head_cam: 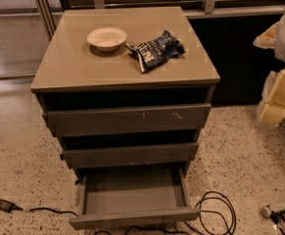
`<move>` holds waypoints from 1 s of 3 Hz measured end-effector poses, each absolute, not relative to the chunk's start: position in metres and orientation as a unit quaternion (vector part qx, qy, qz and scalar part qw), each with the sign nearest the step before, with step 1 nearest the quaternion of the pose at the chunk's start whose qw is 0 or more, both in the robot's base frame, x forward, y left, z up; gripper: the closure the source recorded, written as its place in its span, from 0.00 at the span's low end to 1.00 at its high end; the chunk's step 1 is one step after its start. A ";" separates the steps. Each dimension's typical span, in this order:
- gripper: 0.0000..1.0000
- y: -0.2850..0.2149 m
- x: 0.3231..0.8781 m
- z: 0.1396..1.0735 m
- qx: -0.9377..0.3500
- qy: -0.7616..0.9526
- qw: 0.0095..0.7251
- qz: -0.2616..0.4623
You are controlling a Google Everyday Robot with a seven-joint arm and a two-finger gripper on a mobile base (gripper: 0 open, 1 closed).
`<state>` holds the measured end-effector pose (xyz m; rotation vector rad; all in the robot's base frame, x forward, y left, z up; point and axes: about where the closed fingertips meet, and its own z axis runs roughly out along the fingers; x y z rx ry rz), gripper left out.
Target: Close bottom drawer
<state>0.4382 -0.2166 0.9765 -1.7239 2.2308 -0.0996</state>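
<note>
The bottom drawer (132, 218) is the lowest of three grey-brown drawers in a small cabinet (73, 77). It is pulled far out, and its wide shallow box is empty. Its slim plain front is near the lower edge of the view. The middle drawer (130, 155) and the taller top drawer (127, 119), which has pale scratch marks, stand slightly out. My gripper (275, 104), white and pale yellow, is at the right edge of the view. It is beside the cabinet higher than the cabinet top, well apart from the bottom drawer, and holds nothing that I can see.
A white bowl (106, 37) and a dark crumpled snack bag (156, 49) lie on the cabinet top. Black cables (215, 212) loop on the speckled floor right of the bottom drawer. A power adapter (4, 205) with a cord lies at the left.
</note>
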 end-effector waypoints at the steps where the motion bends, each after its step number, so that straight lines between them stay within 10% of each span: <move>1: 0.00 -0.216 0.438 0.978 -0.604 0.779 0.164 -0.036; 3: 0.19 -0.206 0.439 0.947 -0.628 0.758 0.175 -0.012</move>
